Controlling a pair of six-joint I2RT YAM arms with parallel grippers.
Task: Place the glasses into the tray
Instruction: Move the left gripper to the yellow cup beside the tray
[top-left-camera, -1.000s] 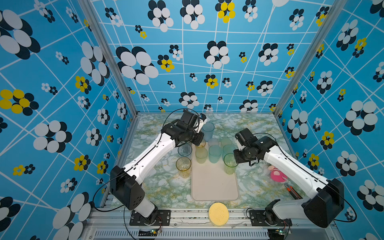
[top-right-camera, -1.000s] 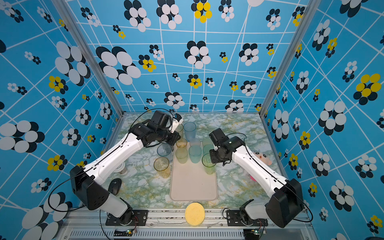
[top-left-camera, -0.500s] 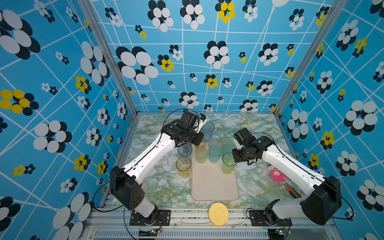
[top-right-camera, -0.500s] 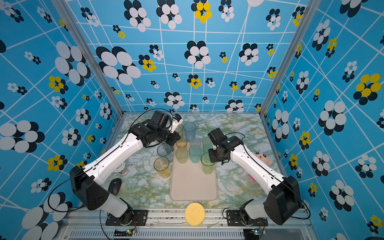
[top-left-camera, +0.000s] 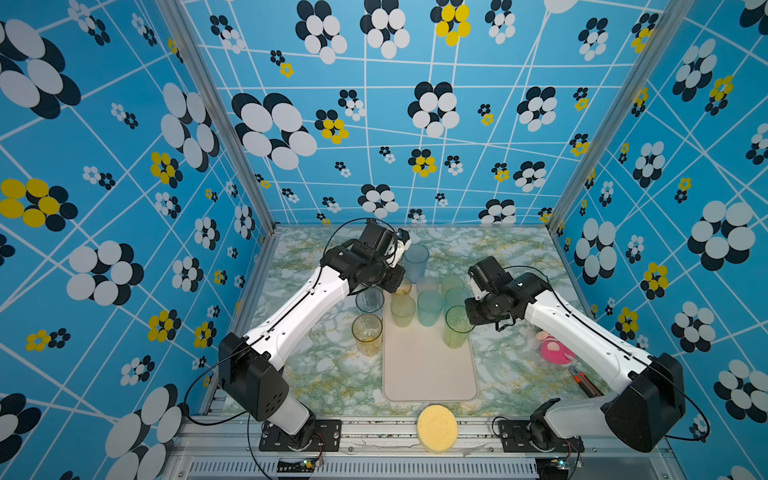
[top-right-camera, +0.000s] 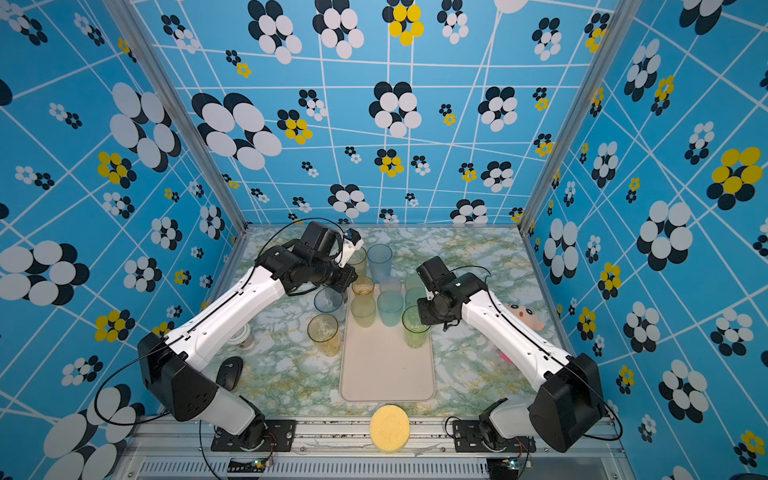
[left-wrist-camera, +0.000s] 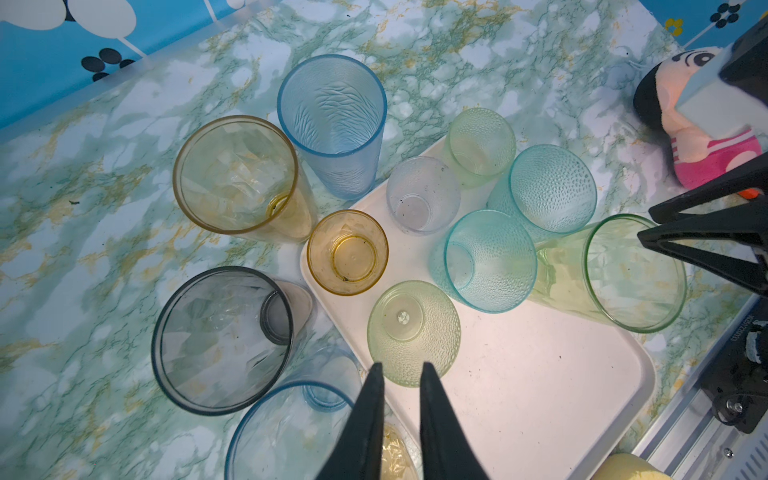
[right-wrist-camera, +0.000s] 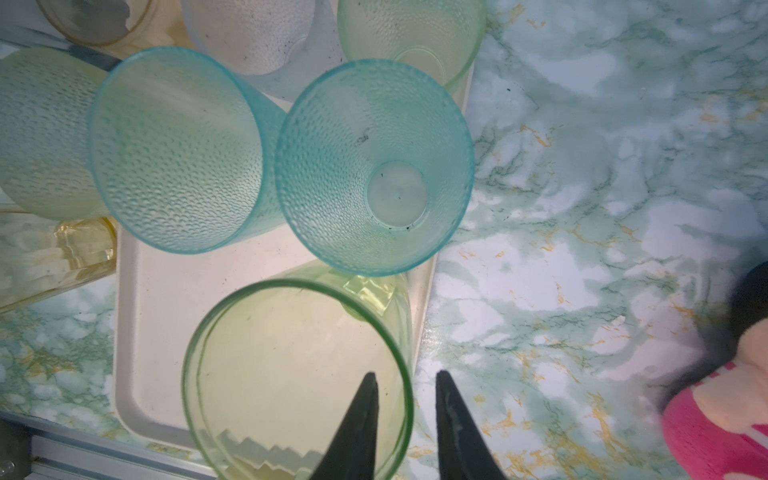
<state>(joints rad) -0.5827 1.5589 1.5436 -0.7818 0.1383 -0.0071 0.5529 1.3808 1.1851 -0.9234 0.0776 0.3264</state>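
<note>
The glasses (top-left-camera: 429, 307) are translucent plastic. The teal tumbler (right-wrist-camera: 374, 166) is dimpled all over; the tall green tumbler (right-wrist-camera: 291, 365) smooth, glossy; the pale blue tumbler (left-wrist-camera: 332, 120) ripple-textured. The tray (left-wrist-camera: 519, 395): smooth matt plastic. The table (left-wrist-camera: 83, 216): glossy marble-print covering. The plush toy (left-wrist-camera: 715, 158): cloth. The sponge disc (top-left-camera: 437, 428): porous, rough.

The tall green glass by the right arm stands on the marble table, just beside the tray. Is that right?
Not quite. The tall green glass stands in the tray, at its right edge, not on the marble table. The right wrist view shows it.
</note>
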